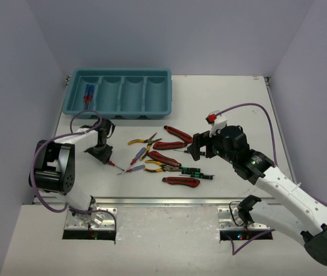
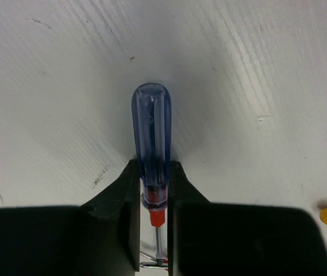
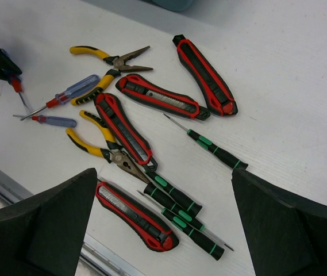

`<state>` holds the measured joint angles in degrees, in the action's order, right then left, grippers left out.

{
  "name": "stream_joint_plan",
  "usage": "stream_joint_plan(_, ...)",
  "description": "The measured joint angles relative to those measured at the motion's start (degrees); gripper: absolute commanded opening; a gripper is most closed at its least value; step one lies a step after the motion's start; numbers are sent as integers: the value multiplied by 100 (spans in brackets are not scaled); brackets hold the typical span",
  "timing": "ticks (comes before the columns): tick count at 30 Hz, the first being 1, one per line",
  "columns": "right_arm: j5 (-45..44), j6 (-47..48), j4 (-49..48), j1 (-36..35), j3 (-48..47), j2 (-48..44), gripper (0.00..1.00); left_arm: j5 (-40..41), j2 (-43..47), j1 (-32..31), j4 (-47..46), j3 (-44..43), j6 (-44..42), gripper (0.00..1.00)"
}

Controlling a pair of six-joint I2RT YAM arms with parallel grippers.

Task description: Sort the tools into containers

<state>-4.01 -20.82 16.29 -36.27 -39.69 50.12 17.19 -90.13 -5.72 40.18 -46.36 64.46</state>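
Observation:
My left gripper (image 1: 102, 152) (image 2: 153, 192) is down at the table, its jaws shut on the neck of a blue-handled screwdriver (image 2: 152, 129) that lies flat on the white surface. The right gripper (image 1: 196, 148) (image 3: 164, 172) hangs open above the pile of tools, holding nothing. In that pile lie red-and-black utility knives (image 3: 205, 75) (image 3: 134, 215), yellow-handled pliers (image 3: 114, 57) (image 3: 103, 152), black-and-green precision screwdrivers (image 3: 215, 148) and two more blue-handled screwdrivers (image 3: 74, 92). The teal tray of containers (image 1: 120, 73) stands at the back left, with screwdrivers (image 1: 87, 94) in its leftmost compartment.
The pile of tools (image 1: 163, 158) spreads between the two grippers in mid-table. A metal rail (image 1: 169, 200) runs along the near table edge. White walls close in the left, back and right sides.

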Motion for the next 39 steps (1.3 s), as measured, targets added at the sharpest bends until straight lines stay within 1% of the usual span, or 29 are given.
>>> stream_joint_plan(2, -14, 6, 0, 0, 4, 23, 99, 24, 3, 0, -3, -2, 16, 0)
stream_joint_plan(5, -33, 9, -4, 0, 7, 59, 99, 47, 284, 0, -41, 201, 42, 0)
stream_joint_plan(9, -30, 9, -37, 0, 34, 81, 99, 155, 907, 0, 164, 292, 58, 0)
stream_joint_plan(13, -34, 11, -62, 0, 45, 122, 99, 468, 1728, 0, 317, -74, -75, 0)
stream_joint_plan(16, -36, 11, -80, 0, 49, 144, 99, 733, 2317, 0, 81, -389, -686, 0)
stream_joint_plan(18, -35, 11, -81, 0, 49, 147, 99, 833, 2733, 0, -332, -447, -1265, 0)
stream_joint_plan(21, -35, 13, -83, 0, 49, 148, 99, 1142, 2947, 0, -581, -766, -1987, 0)
stream_joint_plan(22, -33, 17, -85, 0, 51, 148, 99, 1223, 2881, 0, -645, -949, -2142, 0)
stream_joint_plan(24, -30, 22, -87, 0, 55, 148, 99, 1397, 2545, 2, -969, -1411, -2784, 0)
stream_joint_plan(29, -26, 29, -90, 0, 80, 122, 99, 1741, 1449, 145, -2593, -2156, -4902, 0)
stream_joint_plan(31, -17, 30, -98, 0, 109, 64, 99, 1671, 940, 386, -3287, -2373, -5681, 0)
stream_joint_plan(36, 13, 30, -130, 2, 151, -86, 99, 1565, -577, 882, -4553, -3237, -7471, 0)
stream_joint_plan(37, 13, 30, -130, 2, 153, -103, 99, 1512, -884, 914, -4774, -3392, -7735, 1)
stream_joint_plan(39, 13, 30, -130, 2, 154, -118, 99, 1342, -1446, 950, -5077, -3657, -8146, 8)
